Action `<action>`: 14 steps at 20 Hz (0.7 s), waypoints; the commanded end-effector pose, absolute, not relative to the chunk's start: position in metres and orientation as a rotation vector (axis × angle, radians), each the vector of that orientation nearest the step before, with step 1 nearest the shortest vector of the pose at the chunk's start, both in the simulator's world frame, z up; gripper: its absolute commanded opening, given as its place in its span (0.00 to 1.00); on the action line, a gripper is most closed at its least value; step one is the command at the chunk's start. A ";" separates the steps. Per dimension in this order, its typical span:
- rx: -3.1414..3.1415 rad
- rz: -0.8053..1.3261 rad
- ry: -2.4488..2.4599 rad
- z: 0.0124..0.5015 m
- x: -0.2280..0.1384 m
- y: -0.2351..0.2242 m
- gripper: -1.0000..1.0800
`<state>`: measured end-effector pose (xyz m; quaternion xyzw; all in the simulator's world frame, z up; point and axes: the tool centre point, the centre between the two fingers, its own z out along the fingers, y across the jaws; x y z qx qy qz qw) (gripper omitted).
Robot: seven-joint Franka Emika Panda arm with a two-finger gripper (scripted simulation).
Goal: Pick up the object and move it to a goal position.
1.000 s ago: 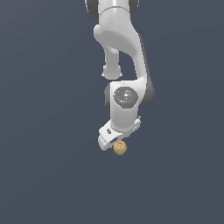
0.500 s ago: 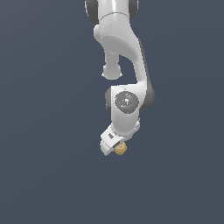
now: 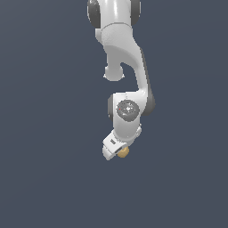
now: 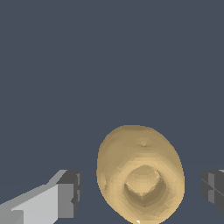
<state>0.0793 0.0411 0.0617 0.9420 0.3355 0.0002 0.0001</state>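
My claw [image 4: 140,190] spread wide around the tan lumpy object [image 4: 140,175], gaps on both sides.

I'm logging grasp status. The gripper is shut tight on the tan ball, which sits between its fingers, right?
Not quite. The tan ball does sit between the fingers, but the gripper is open: the wrist view shows clear gaps on both sides of the ball, with neither finger touching it.

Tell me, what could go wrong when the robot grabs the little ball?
The tool is open, with gaps between each finger and the ball. The ball sits about midway between the fingers, but one may touch first and nudge it aside. Its lumpy, rounded sides might also slip out of the pads when they squeeze.
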 end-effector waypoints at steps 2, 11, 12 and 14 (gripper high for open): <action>2.959 0.000 1.056 0.045 0.079 0.041 0.96; 2.958 0.000 1.057 0.040 0.080 0.041 0.00; 2.958 0.000 1.057 0.040 0.080 0.041 0.00; 2.958 0.000 1.057 0.040 0.080 0.041 0.00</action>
